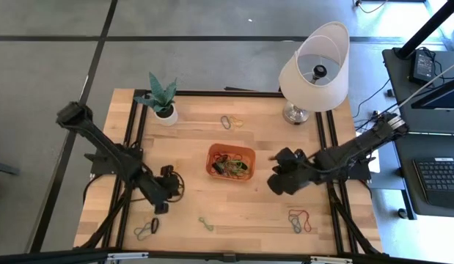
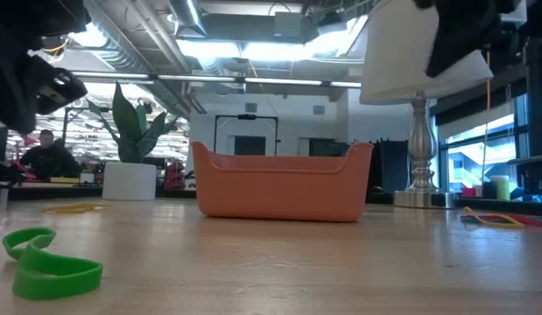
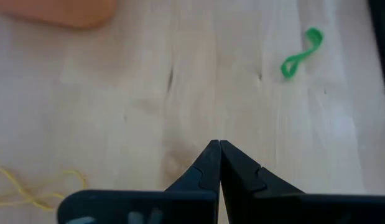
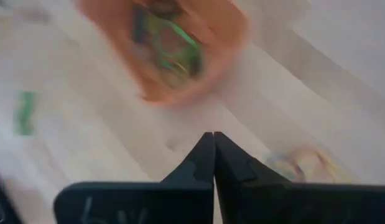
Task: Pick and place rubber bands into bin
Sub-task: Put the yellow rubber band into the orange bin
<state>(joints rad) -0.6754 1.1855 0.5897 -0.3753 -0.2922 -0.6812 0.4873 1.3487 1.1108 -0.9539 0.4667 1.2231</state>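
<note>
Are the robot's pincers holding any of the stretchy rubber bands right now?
No. The left pincer and the right pincer are both shut with nothing between their tips. Neither holds a band.

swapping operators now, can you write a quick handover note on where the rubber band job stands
Left gripper: shut, empty, above the table left of the bin.
Right gripper: shut, nothing seen between its fingers, just right of the bin.
Bin: mid-table, already holding several rubber bands.
Left on the table: a green band at the front, bands at front left, front right and behind the bin.
</note>
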